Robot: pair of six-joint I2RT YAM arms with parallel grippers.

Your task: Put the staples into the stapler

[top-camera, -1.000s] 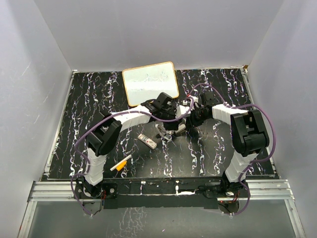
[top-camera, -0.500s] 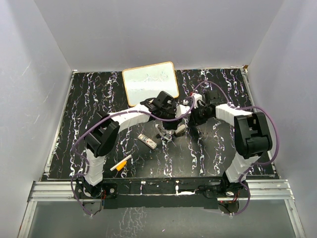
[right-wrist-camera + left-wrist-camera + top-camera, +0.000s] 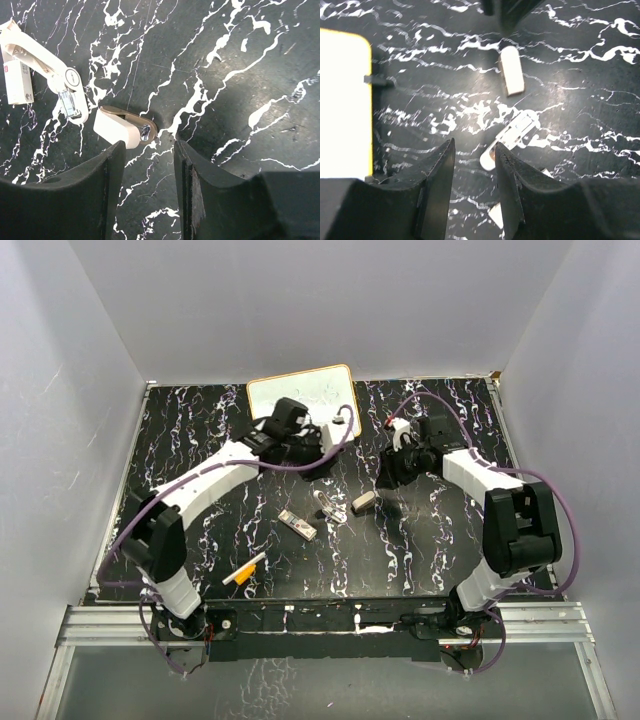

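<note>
**A:** Logged the staples (image 3: 297, 525) where?

**B:** Found flat on the black marbled table (image 3: 185, 430), a little left of and below centre in the top view. Held by nothing. Also caught at the upper left edge of the right wrist view, white side up.

**A:** And nearest to that?

**B:** Noted the stapler (image 3: 325, 505) just to the right, close but apart. Lay swung open in the right wrist view, with a white arm, a round hinge and a bare metal channel. Marked a short cream block (image 3: 363, 502) further right, just beside the channel's end. Could not tell whether joined to the stapler or loose.

**A:** Checked the grippers?

**B:** Recorded the left gripper (image 3: 474, 146) above the table in the upper middle of the top view. Jaws stood apart with a modest gap and gripped nothing, with stapler and cream block in sight beyond the fingertips. Recorded the right gripper (image 3: 148, 146) right of centre, likewise parted and empty. Hung over bare table, with the cream block just above and left of the gap in its own view.

**A:** Anything further out?

**B:** Spotted an orange-and-white marker pen (image 3: 243, 570) at lower left, well apart from the staples. Saw a yellow-rimmed whiteboard (image 3: 300, 392) at the top of the table, partly covered by the left arm.
</note>
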